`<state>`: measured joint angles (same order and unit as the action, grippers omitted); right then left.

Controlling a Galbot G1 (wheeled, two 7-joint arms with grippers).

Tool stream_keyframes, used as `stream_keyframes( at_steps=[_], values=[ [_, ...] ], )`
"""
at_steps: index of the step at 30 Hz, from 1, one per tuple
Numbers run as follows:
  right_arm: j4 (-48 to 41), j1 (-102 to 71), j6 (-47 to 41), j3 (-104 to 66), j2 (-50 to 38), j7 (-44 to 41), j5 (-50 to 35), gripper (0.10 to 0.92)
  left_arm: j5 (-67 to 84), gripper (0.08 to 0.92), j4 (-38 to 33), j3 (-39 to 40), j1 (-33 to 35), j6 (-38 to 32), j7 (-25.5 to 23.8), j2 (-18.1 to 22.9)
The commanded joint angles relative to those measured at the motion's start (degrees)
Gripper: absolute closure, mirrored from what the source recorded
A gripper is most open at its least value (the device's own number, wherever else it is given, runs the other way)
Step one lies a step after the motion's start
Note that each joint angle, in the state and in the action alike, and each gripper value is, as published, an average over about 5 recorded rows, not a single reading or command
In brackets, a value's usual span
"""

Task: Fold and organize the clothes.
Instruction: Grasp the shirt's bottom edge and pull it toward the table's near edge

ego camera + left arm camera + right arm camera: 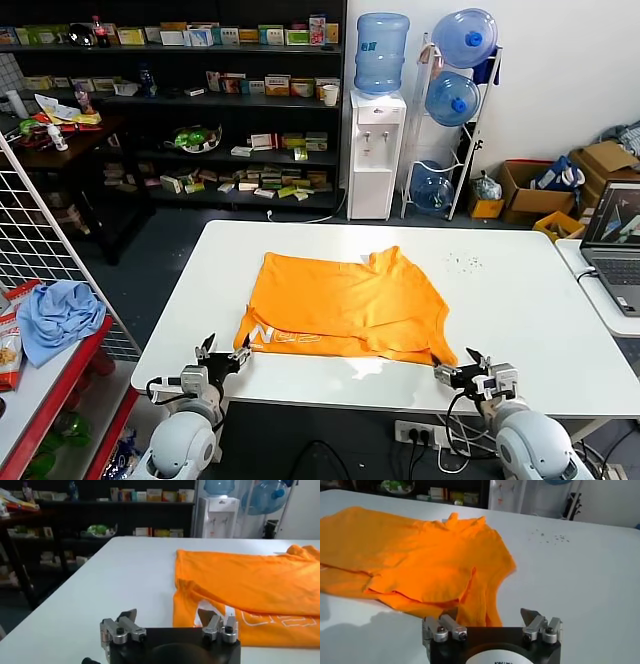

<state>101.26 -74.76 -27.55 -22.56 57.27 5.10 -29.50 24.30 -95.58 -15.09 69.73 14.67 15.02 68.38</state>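
The orange T-shirt (345,305) lies folded in half on the white table (520,310), white lettering along its near edge. My left gripper (222,357) is open and empty at the table's near edge, just off the shirt's near left corner; the left wrist view shows that corner (250,587) ahead of my gripper (170,617). My right gripper (465,367) is open and empty at the near edge, just off the shirt's near right corner. In the right wrist view the shirt (415,560) lies in front of my gripper (487,617), a hanging fold between the jaws but not gripped.
A light blue cloth (58,317) lies on a red shelf at the left by a wire rack. A laptop (615,245) sits on a side table at the right. Shelves, a water dispenser (376,150) and cardboard boxes stand behind the table.
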Motion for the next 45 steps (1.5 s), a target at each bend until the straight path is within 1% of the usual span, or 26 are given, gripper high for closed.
stream_keyframes(
  at_steps=[1, 10, 15, 21, 24, 27, 32, 35, 37, 40, 45],
  values=[
    [-1.20, 0.07, -0.03, 0.49, 0.09, -0.15, -0.44, 0.294, 0.89, 0.212, 1.17, 0.24, -0.20, 0.80, -0.02, -0.17],
    [-1.33, 0.14, 0.08, 1.59, 0.66, 0.08, -0.09, 0.554, 0.69, 0.466, 0.89, 0.15, 0.31, 0.69, 0.12, -0.26],
    [1.20, -1.08, -0.96, 1.75, 0.00, 1.39, -0.19, 0.701, 0.71, 0.614, -0.31, 0.07, 1.08, 0.61, 0.34, -0.41],
    [5.55, -3.98, -2.07, 1.48, -2.02, 3.15, -0.52, 0.862, 0.78, 0.787, -3.59, -0.02, 3.03, 1.02, 0.95, -1.34],
    [8.01, -6.04, -2.44, 0.95, -3.18, 3.87, -0.82, 0.893, 0.84, 0.867, -6.32, -0.07, 5.24, 1.36, 1.22, -2.00],
    [10.26, -8.12, -2.60, 0.00, -3.98, 4.36, -1.24, 0.892, 0.72, 0.909, -8.93, -0.04, 7.68, 1.59, 1.36, -2.42],
    [10.91, -9.91, -2.22, -1.00, -4.48, 4.32, -1.00, 0.892, -0.12, 0.911, -11.38, -0.15, 10.70, 1.18, 0.57, -2.18],
    [10.22, -10.03, -2.02, -1.32, -4.49, 4.13, -0.93, 0.892, -0.63, 0.906, -11.35, -0.34, 10.39, -0.18, -0.23, -1.48],
    [9.83, -10.04, -1.93, -1.39, -4.49, 4.01, -0.96, 0.892, -0.62, 0.880, -11.03, -0.42, 9.49, -1.02, -0.47, -1.10],
    [9.33, -10.05, -1.81, -1.30, -4.47, 3.83, -0.93, 0.892, -0.60, 0.793, -9.35, -0.57, 7.48, -1.67, -0.82, -0.62],
    [8.75, -9.61, -1.76, -0.97, -4.45, 3.77, -0.92, 0.892, -0.82, 0.638, -4.33, -0.25, 4.59, -2.21, -1.52, -0.42]
  ],
)
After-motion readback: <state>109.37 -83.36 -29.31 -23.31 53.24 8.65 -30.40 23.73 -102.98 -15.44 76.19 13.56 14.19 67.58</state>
